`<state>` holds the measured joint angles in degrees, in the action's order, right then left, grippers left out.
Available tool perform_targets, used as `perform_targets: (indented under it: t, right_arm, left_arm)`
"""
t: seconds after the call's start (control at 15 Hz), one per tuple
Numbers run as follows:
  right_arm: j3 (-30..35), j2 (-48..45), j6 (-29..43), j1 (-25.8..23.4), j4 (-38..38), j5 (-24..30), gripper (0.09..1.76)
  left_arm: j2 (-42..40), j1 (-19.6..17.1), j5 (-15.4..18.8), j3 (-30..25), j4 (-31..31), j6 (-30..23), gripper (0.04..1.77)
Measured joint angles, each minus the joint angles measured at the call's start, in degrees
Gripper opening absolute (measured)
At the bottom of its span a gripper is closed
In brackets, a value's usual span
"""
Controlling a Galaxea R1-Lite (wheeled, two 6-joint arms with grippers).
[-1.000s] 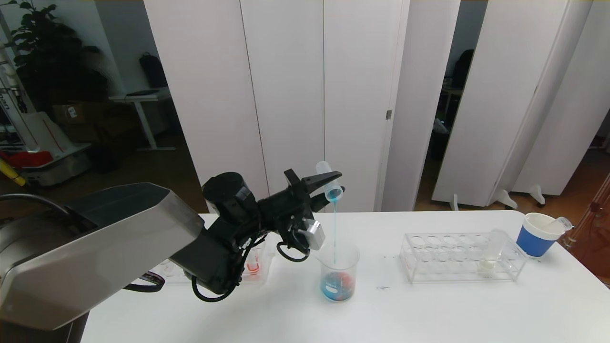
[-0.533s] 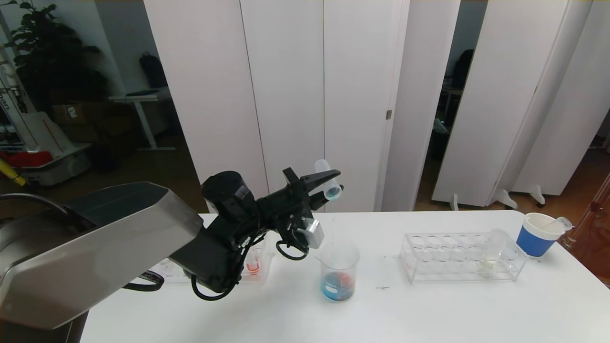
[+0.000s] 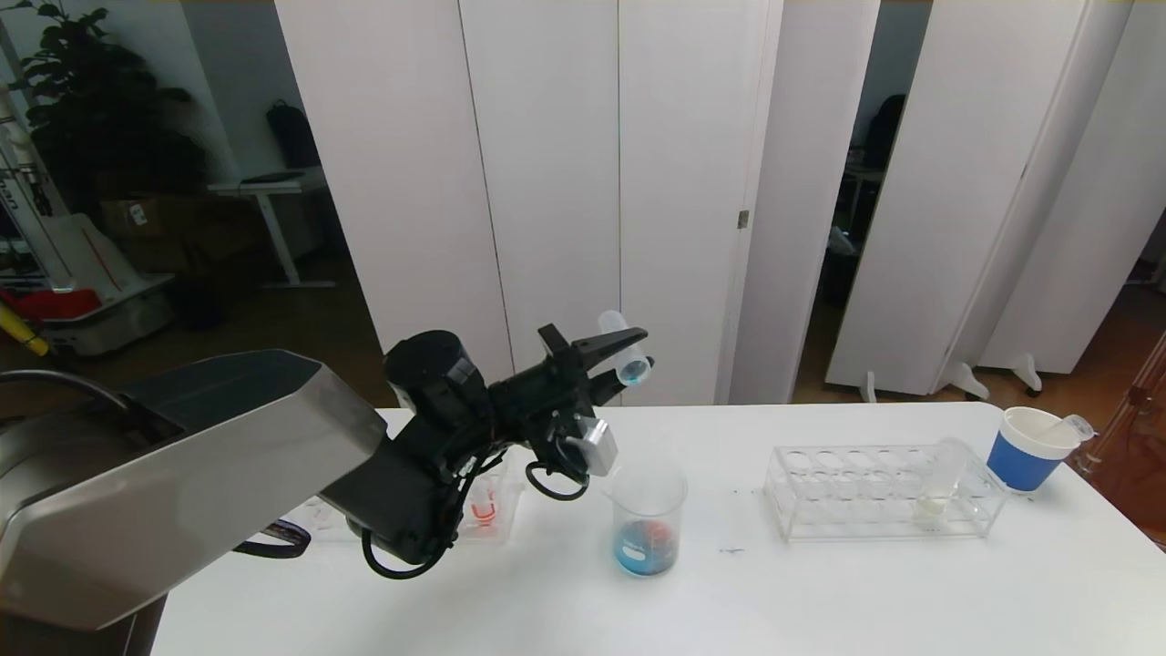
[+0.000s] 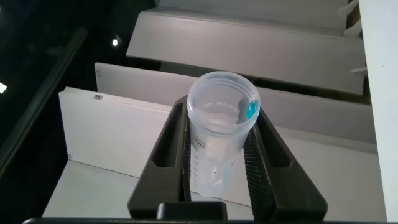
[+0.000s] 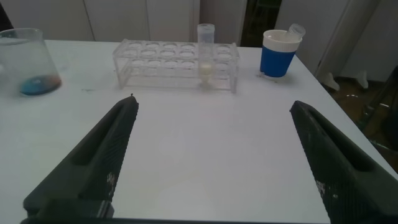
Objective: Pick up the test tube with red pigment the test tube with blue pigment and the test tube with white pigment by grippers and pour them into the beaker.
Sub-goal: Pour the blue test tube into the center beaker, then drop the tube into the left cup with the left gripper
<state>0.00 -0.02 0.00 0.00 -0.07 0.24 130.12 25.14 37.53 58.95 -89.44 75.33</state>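
Note:
My left gripper (image 3: 627, 351) is shut on the test tube with blue pigment (image 3: 623, 357), held tilted mouth-down high over the beaker (image 3: 648, 519). In the left wrist view the tube (image 4: 219, 140) sits between the fingers (image 4: 166, 155), nearly empty, with one blue drop at its rim. Blue and red liquid lies in the bottom of the beaker (image 5: 25, 62). The test tube with white pigment (image 3: 938, 483) stands upright in the clear rack (image 3: 847, 497). A tube with orange-red liquid (image 3: 486, 512) shows behind my left arm. My right gripper (image 5: 212, 104) hovers open over bare table, out of the head view.
A white paper cup with a blue sleeve (image 3: 1027, 448) stands at the table's far right with an empty tube (image 3: 1075, 425) leaning in it. The clear rack (image 5: 177, 59) lies between beaker and cup. The table's right edge is close to the cup.
A second ago a thin blue stream ran from the tube into the beaker; it has stopped. The left gripper has drifted slightly back with the tube.

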Motion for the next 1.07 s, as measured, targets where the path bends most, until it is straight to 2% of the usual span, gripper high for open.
perform_targets:
  t: [0.13, 0.33, 0.53, 0.73, 0.87, 0.93, 1.07]
  right_arm:
    - [0.0, 0.0, 0.0, 0.0, 0.0, 0.0, 1.75]
    - [0.0, 0.0, 0.0, 0.0, 0.0, 0.0, 1.75]
    - [0.0, 0.0, 0.0, 0.0, 0.0, 0.0, 1.75]
    - [0.0, 0.0, 0.0, 0.0, 0.0, 0.0, 1.75]
    - [0.0, 0.0, 0.0, 0.0, 0.0, 0.0, 1.75]
    - [0.0, 0.0, 0.0, 0.0, 0.0, 0.0, 1.75]
    - [0.0, 0.0, 0.0, 0.0, 0.0, 0.0, 1.75]
  left_arm:
    - [-0.5, -0.3, -0.2, -0.8, 0.0, -2.8, 0.57]
    - [-2.2, -2.3, -0.6, -3.9, 0.0, -3.0, 0.57]
    - [-4.1, -4.1, -3.4, -7.9, 0.0, -3.5, 0.57]
    - [-6.2, -4.5, -6.2, -9.2, 0.3, -3.8, 0.57]
    - [-7.6, -4.5, -6.6, -9.5, 3.7, -3.8, 0.57]
    - [-8.4, -4.5, -8.4, -9.9, 6.2, -3.8, 0.57]
    - [-10.4, -4.4, -14.2, -10.9, 9.0, -3.8, 0.57]
